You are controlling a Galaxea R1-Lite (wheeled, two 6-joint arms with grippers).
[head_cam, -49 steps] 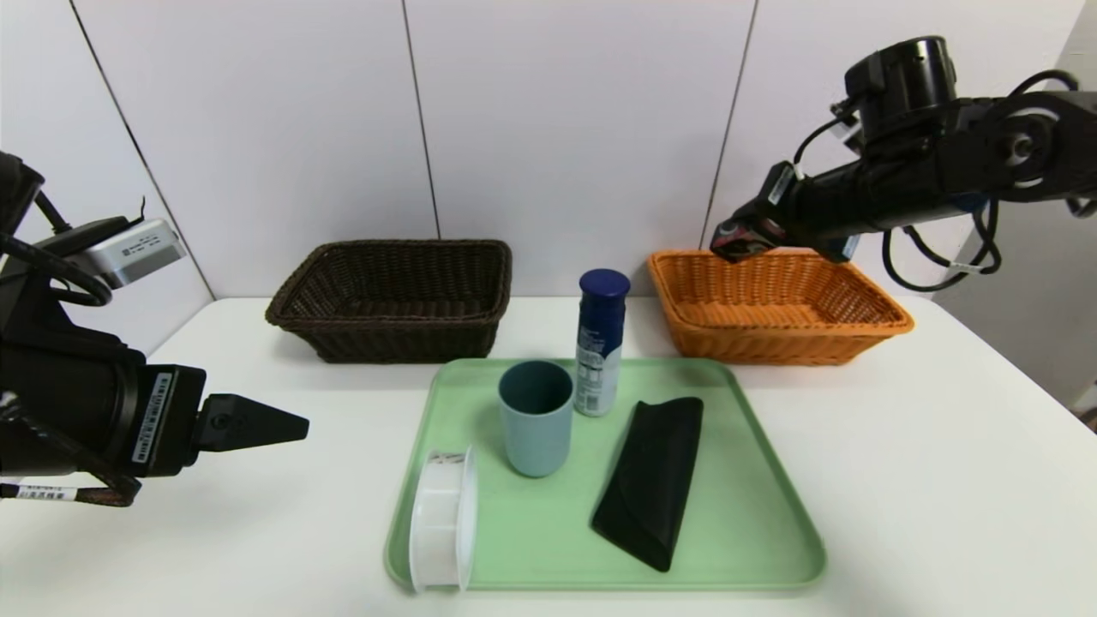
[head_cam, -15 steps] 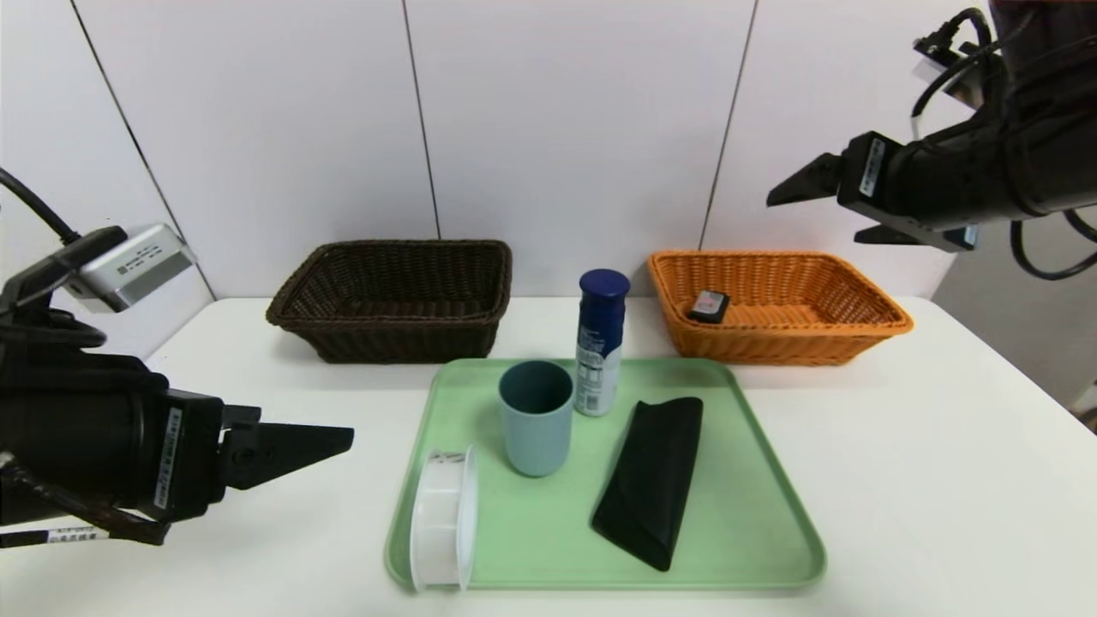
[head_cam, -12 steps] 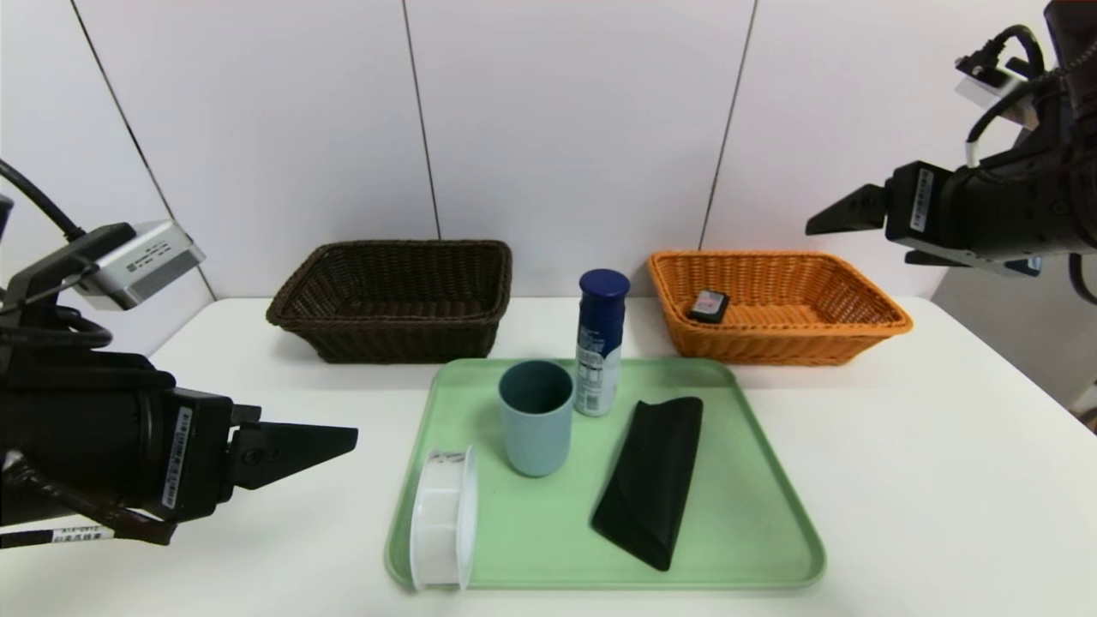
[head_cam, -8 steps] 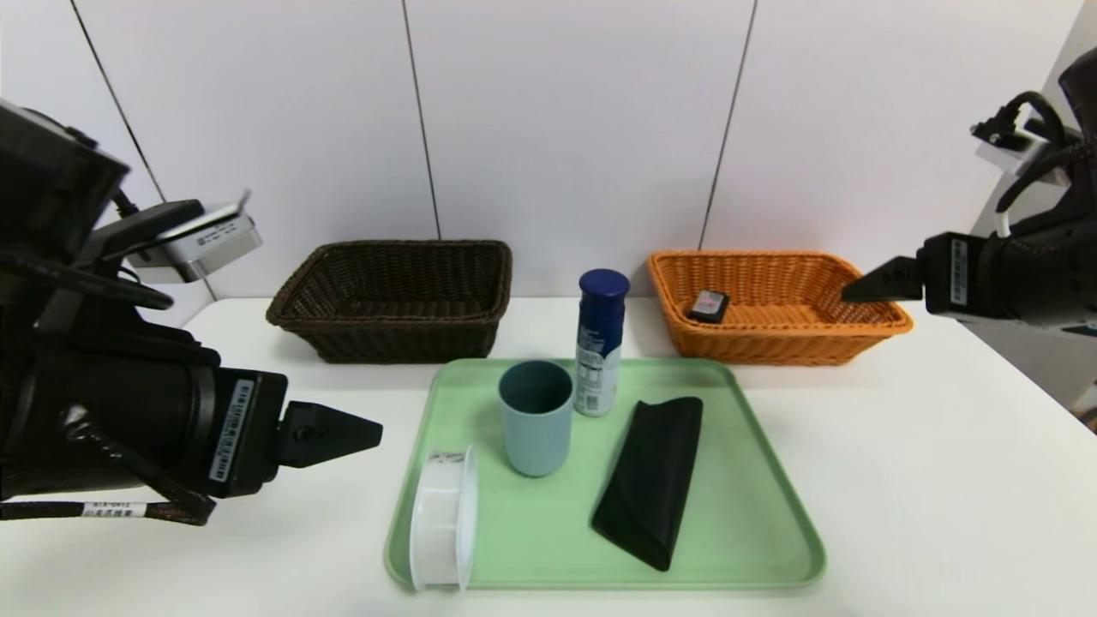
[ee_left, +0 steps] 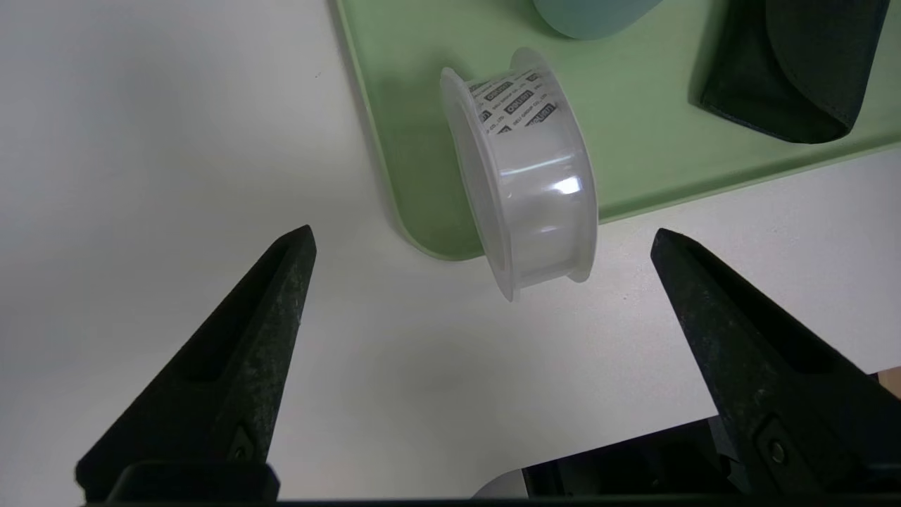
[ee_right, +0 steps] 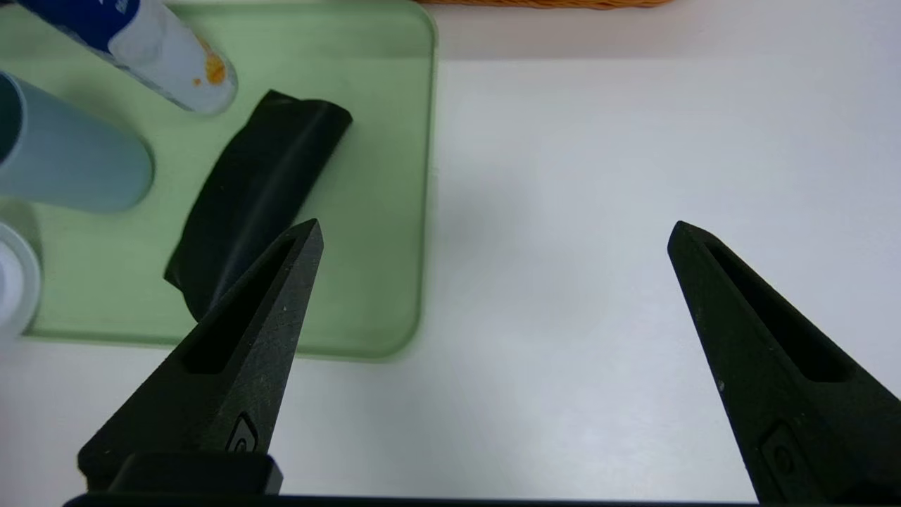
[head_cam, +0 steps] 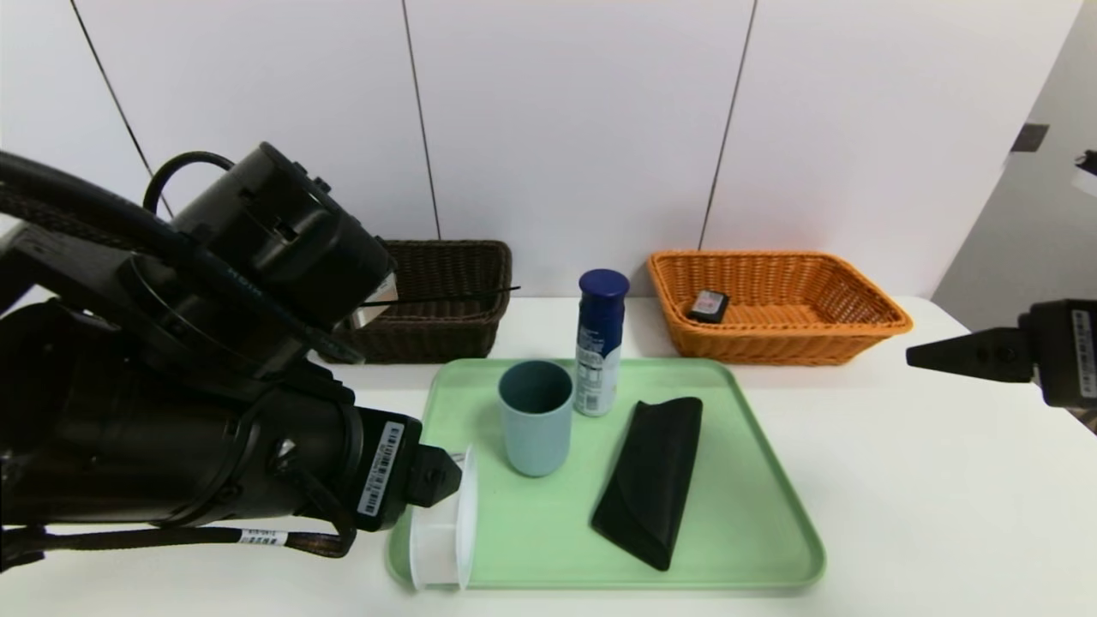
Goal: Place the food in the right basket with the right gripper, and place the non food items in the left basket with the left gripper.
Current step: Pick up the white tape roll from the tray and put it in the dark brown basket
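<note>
Head view: the left gripper (head_cam: pixel 446 474) hangs at the tray's (head_cam: pixel 771 548) near-left corner, just over the tape roll (head_cam: pixel 443 531) (lying on its side). A small packet (head_cam: pixel 708 305) sits in the orange basket (head_cam: pixel 857 330).

Left wrist view: fingers (ee_left: pixel 232 359) spread wide, empty, the roll between them, untouched.

Right wrist view: the right gripper (ee_right: pixel 493 236) gapes empty above bare table (ee_right: pixel 598 176).

A pale green tray (head_cam: pixel 754 480) sits on a white table (head_cam: pixel 926 480). On it stand a grey-blue cup (head_cam: pixel 536 417), a dark blue and white can (head_cam: pixel 600 341), a black pouch (head_cam: pixel 651 480) and a clear tape roll (ee_left: pixel 524 172) with black lettering. The far left basket (head_cam: pixel 446 296) is dark brown, the far right basket (head_cam: pixel 814 330) orange.
</note>
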